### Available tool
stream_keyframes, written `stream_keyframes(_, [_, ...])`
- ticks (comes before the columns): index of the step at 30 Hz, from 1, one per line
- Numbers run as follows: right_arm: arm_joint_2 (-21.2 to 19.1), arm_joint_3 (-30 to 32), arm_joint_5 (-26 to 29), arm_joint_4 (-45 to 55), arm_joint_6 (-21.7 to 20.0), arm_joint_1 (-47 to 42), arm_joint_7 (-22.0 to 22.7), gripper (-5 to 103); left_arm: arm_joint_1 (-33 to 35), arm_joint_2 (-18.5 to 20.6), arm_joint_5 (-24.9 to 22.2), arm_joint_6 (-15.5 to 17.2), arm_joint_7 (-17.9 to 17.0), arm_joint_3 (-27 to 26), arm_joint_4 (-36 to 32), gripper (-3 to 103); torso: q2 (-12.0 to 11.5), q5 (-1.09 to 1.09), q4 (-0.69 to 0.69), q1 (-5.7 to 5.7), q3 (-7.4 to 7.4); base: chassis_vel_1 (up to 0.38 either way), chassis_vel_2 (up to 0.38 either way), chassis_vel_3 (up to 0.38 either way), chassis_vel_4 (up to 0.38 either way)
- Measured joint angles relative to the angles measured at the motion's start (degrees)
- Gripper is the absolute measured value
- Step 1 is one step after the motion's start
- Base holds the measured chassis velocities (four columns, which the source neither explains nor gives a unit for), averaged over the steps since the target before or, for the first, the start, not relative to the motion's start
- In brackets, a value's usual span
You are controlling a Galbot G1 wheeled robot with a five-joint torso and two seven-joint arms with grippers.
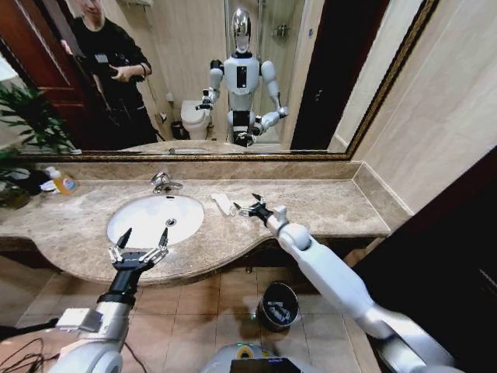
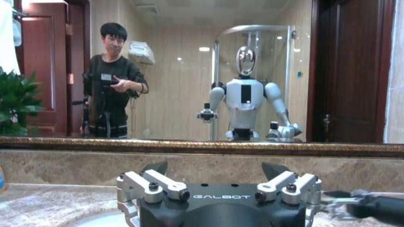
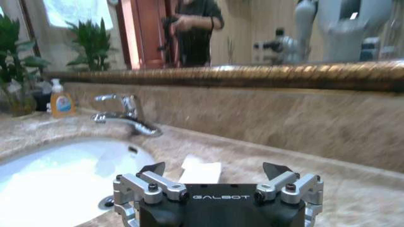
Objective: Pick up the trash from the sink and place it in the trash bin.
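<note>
Head view gave us the whole counter, and reading it from nine o'clock across to three we counted one orange soap bottle (image 1: 62, 183) near the mirror, one sink (image 1: 124, 225) with one chrome tap (image 1: 164, 183) at its twelve o'clock, and one white wrapper (image 1: 224, 203) lying on the marble just beside the basin's two o'clock rim. Our left gripper (image 1: 140, 238) hovered at the basin's six o'clock edge with its fingers spread apart and nothing between them. Our right gripper (image 1: 247, 203) sat low over the counter at the wrapper's three o'clock, fingers likewise apart and empty, close to the wrapper but not closed on it. One trash bin (image 1: 279, 305) stood on the floor tiles at five o'clock from the sink, something pale showing inside. The basin looked bare to us, so we judged most of the trash already binned and this one wrapper left; what lay in the bin we could not make out.
</note>
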Motion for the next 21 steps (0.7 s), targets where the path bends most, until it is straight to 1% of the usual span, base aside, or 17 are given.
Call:
stream_keyframes(2, [1.5,-2.1,1.2,-1.2,-2.1,1.6,2.3,100,0.0,0.0,0.0,0.0,0.0,0.0,0.0,100,0.0,-0.01,0.00,0.00,0.00,0.000,0.000,0.000,0.000])
stream_keyframes(4, [1.5,-2.1,1.2,-1.2,-2.1,1.6,2.3,100,0.0,0.0,0.0,0.0,0.0,0.0,0.0,100,0.0,-0.01,0.00,0.00,0.00,0.000,0.000,0.000,0.000])
stream_keyframes(5, [3.2,-3.3,1.5,-3.2,-3.5,2.9,3.7,100,0.0,0.0,0.0,0.0,0.0,0.0,0.0,100,0.0,-0.01,0.00,-0.01,0.00,0.000,0.000,0.000,0.000])
stream_keyframes(6, [3.2,-3.3,1.5,-3.2,-3.5,2.9,3.7,100,0.0,0.0,0.0,0.0,0.0,0.0,0.0,100,0.0,-0.01,0.00,-0.01,0.00,0.000,0.000,0.000,0.000])
stream_keyframes(9, [5.5,-4.6,1.6,-5.7,-4.6,4.6,5.3,100,0.0,0.0,0.0,0.0,0.0,0.0,0.0,100,0.0,0.00,0.00,-0.01,-0.01,0.000,0.000,0.000,0.000])
stream_keyframes(15, [7.2,-5.9,1.4,-7.7,-4.8,5.7,5.8,100,0.0,0.0,0.0,0.0,0.0,0.0,0.0,100,0.0,-0.01,0.00,-0.01,-0.01,0.000,0.000,0.000,0.000])
stream_keyframes(21, [8.9,-6.9,0.6,-12.4,-3.1,6.7,5.3,100,0.0,0.0,0.0,0.0,0.0,0.0,0.0,100,0.0,0.00,0.00,-0.01,-0.01,0.000,0.000,0.000,0.000])
